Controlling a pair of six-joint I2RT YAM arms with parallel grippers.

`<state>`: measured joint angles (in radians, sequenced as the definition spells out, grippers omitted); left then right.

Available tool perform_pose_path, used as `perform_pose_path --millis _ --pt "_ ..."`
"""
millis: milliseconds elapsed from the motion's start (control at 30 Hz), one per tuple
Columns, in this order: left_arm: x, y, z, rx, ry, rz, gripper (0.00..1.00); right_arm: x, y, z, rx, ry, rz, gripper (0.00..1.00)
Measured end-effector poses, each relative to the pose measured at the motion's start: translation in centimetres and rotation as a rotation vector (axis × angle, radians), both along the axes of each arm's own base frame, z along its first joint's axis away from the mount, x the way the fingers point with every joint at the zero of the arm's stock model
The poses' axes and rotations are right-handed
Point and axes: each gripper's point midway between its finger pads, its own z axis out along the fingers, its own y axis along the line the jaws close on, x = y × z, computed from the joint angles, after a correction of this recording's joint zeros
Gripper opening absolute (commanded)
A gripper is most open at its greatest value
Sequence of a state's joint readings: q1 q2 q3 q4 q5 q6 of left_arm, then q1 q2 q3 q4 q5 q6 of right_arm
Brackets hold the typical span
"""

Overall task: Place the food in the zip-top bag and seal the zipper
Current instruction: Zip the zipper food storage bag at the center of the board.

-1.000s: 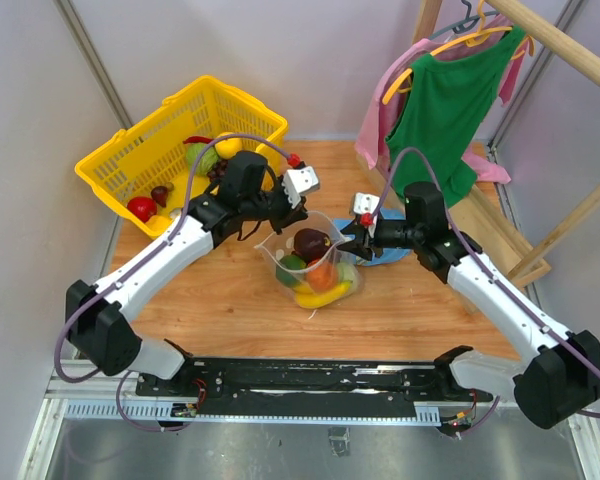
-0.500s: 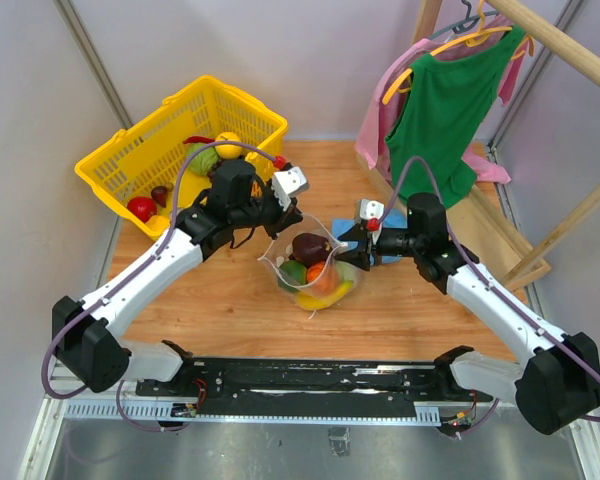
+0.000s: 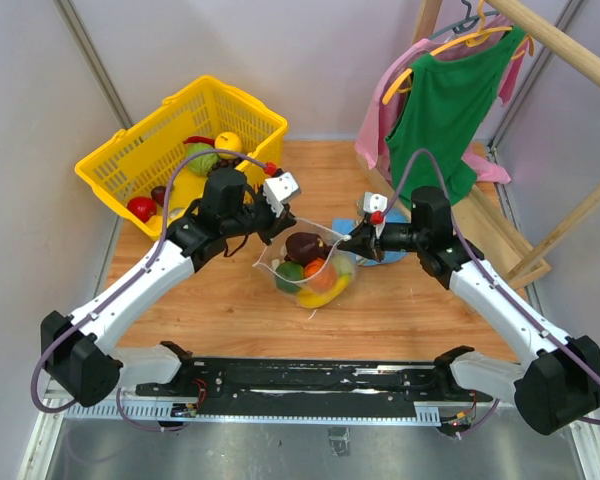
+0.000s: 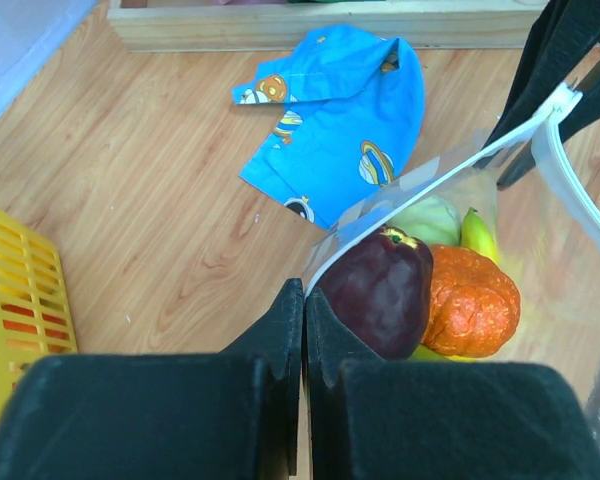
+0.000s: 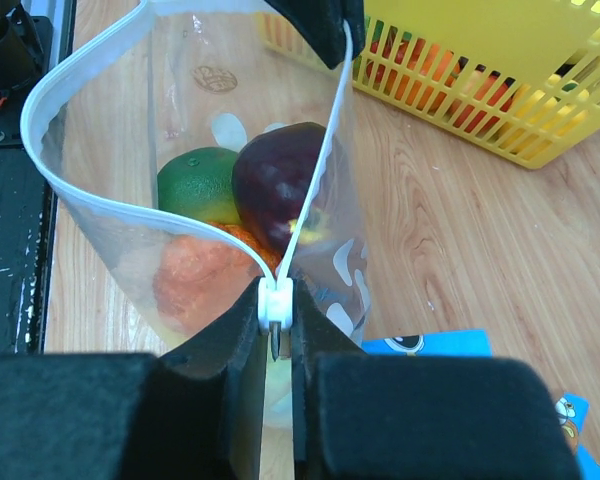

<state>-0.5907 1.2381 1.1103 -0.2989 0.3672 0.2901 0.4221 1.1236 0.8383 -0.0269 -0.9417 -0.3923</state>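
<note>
The zip-top bag [image 3: 312, 272] hangs between my two grippers above the table with its mouth open. It holds the food: a dark purple fruit [image 3: 305, 246], an orange [image 3: 321, 276], a yellow banana [image 3: 320, 297] and a green fruit [image 3: 288, 270]. My left gripper [image 4: 304, 292] is shut on the bag's left mouth corner, beside the purple fruit [image 4: 380, 290]; a pale cabbage [image 4: 427, 218] shows behind it. My right gripper [image 5: 276, 305] is shut on the white slider of the zipper [image 5: 80, 80] at the right corner. The zipper's two strips are spread apart.
A yellow mesh basket [image 3: 140, 150] with several more toy fruits stands at the back left. A blue cloth [image 4: 340, 120] lies right of the bag under my right gripper. Green and pink clothes [image 3: 440, 90] hang on a wooden rack at the back right.
My left gripper has drawn its bag corner to the left and slightly nearer. The right gripper has hardly moved. The mouth is stretched longer and narrower.
</note>
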Motion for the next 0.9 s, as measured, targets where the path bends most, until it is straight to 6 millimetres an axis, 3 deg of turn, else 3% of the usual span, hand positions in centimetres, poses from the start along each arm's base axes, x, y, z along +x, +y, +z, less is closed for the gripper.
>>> perform_pose_path --millis 167,233,500,700,900 --pt "-0.8 0.6 0.0 -0.013 -0.007 0.01 0.03 -0.2 -0.1 0.7 -0.01 0.01 0.003 0.01" --pt "-1.0 0.7 0.1 -0.019 -0.007 0.01 0.2 -0.2 -0.1 1.0 -0.011 0.01 0.005 0.01" --pt "-1.1 0.7 1.2 -0.042 -0.027 0.011 0.59 -0.5 0.0 1.3 -0.016 0.025 0.021 0.01" --pt "-0.7 -0.9 3.3 -0.062 -0.064 -0.055 0.71 -0.6 -0.1 1.1 -0.024 0.026 0.028 0.01" --pt "-0.8 -3.5 3.1 -0.014 -0.098 -0.168 0.75 -0.7 -0.1 1.0 -0.03 0.014 0.041 0.01"
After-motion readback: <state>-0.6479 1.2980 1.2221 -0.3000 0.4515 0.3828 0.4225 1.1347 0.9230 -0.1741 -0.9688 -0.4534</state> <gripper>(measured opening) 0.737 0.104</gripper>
